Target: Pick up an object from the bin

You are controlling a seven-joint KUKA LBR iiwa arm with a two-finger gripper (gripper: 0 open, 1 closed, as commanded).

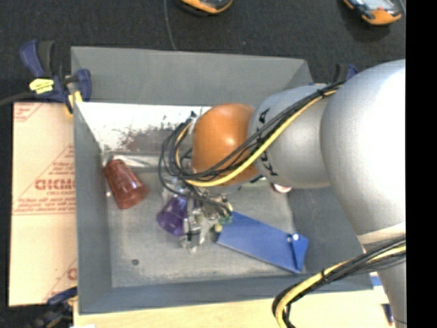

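Note:
My gripper (193, 236) reaches down into the middle of the bin, its body partly hidden under the orange cover. A small purple object (171, 215) lies right against its left side. A flat blue piece (263, 242) with a raised end stretches to the right of the fingers, touching or nearly touching them. A small green bit (224, 218) shows just beside the gripper body. Whether anything sits between the fingers is hidden.
A dark red translucent cup (125, 183) lies on its side near the bin's left wall. The arm and its cables cover the bin's right and back parts. Bare floor shows along the front and front left.

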